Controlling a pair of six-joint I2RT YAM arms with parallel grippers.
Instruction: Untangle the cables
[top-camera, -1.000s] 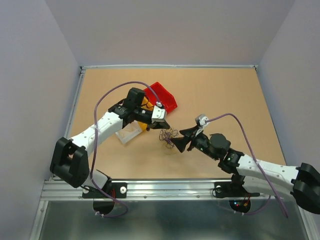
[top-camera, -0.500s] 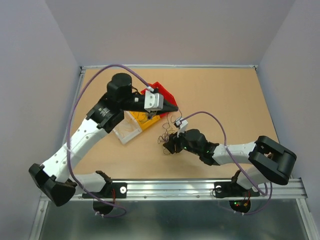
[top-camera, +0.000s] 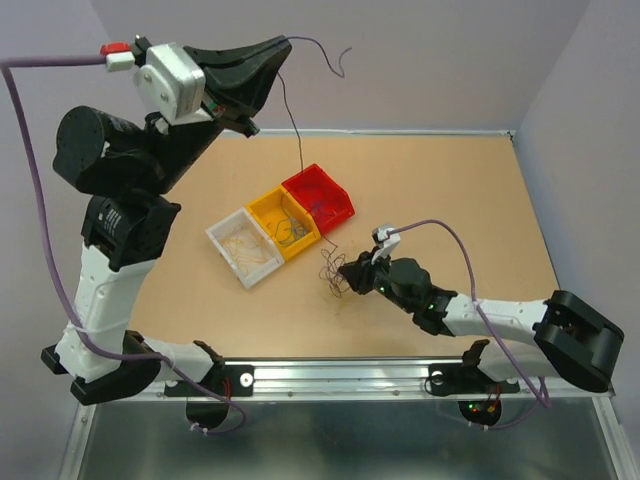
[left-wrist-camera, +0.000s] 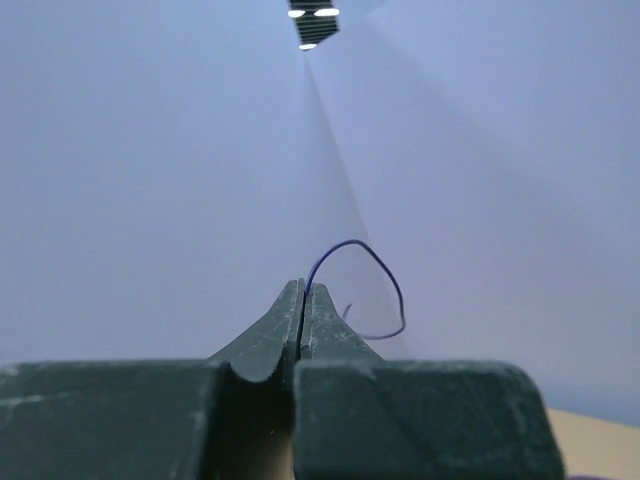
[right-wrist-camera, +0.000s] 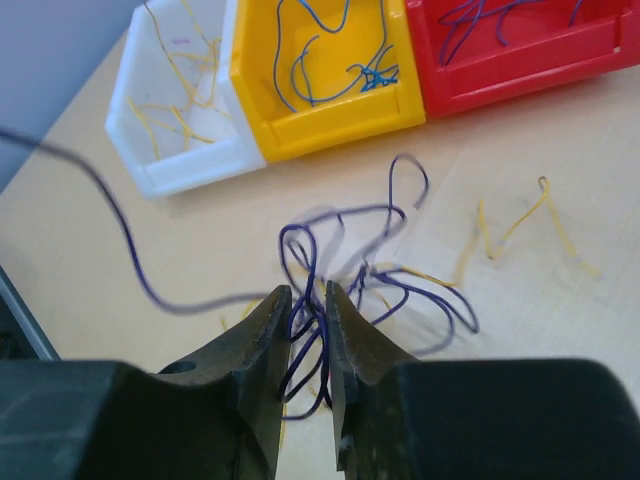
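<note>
one purple cable (left-wrist-camera: 352, 242) hangs from the raised left hand (left-wrist-camera: 302, 292).

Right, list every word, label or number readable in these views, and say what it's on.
No text can be read in any view.
White print on the left arm's black link: too small to read.
The red bin, yellow bin, white bin: no labels visible.
</note>
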